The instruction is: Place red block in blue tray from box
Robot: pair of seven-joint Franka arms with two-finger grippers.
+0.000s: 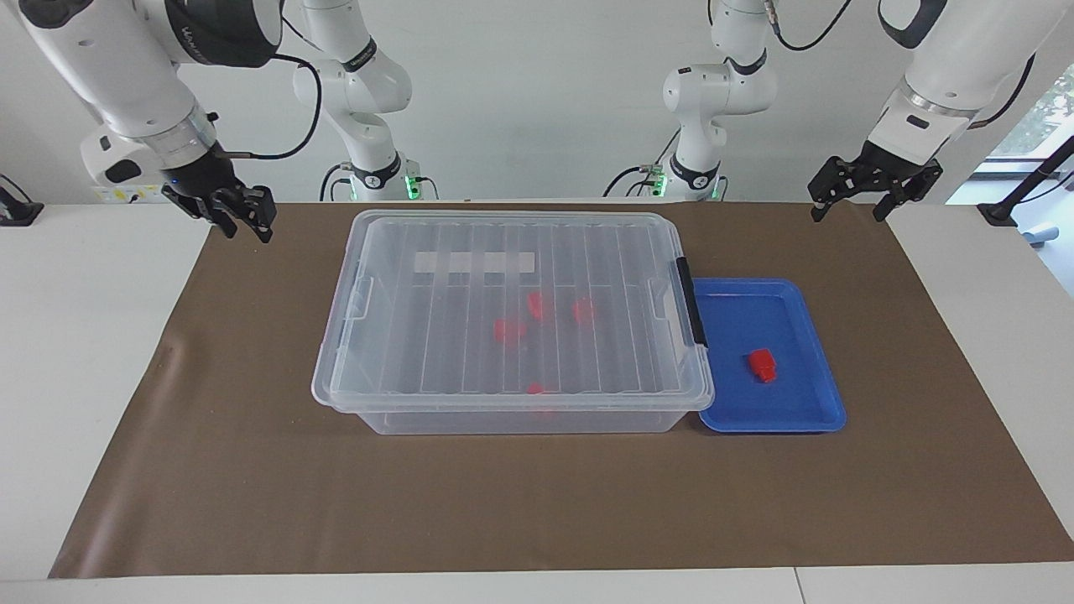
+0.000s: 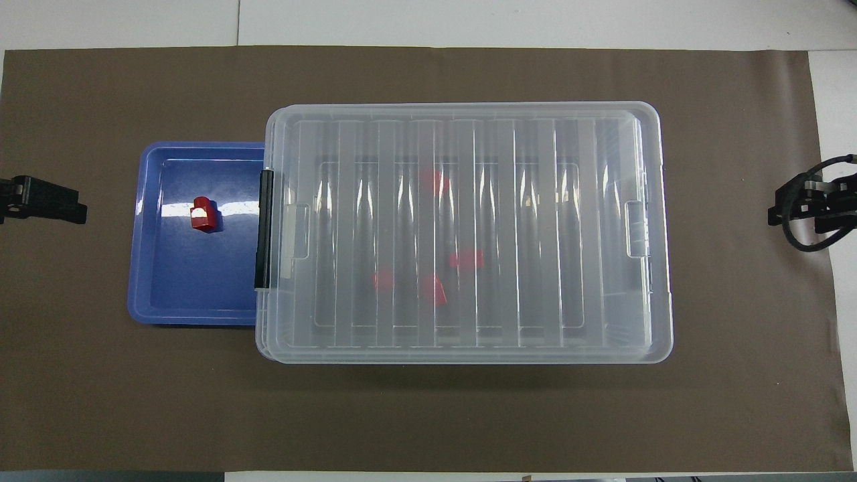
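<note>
A red block [image 1: 762,364] lies alone in the blue tray [image 1: 810,419], which sits on the brown mat [image 1: 252,486] touching the box [image 1: 512,415] at the left arm's end of the bench [image 1: 75,377]. The clear storage box stands shut under its ribbed lid [image 1: 470,369], black latch [image 1: 691,302] beside the tray; four more red pieces [image 1: 508,330] show blurred through the plastic. The block looks light, rigid and smooth, likely best pinched across its narrow sides from above, though its small size leaves little margin. Nearer the robots, both arms wait raised and clear of the box: the left claw [image 1: 875,199] hangs wide open over the mat's edge by the tray's end, and the right claw [image 1: 243,220], fingers parted and empty, hangs over the mat's edge at the right arm's end.
</note>
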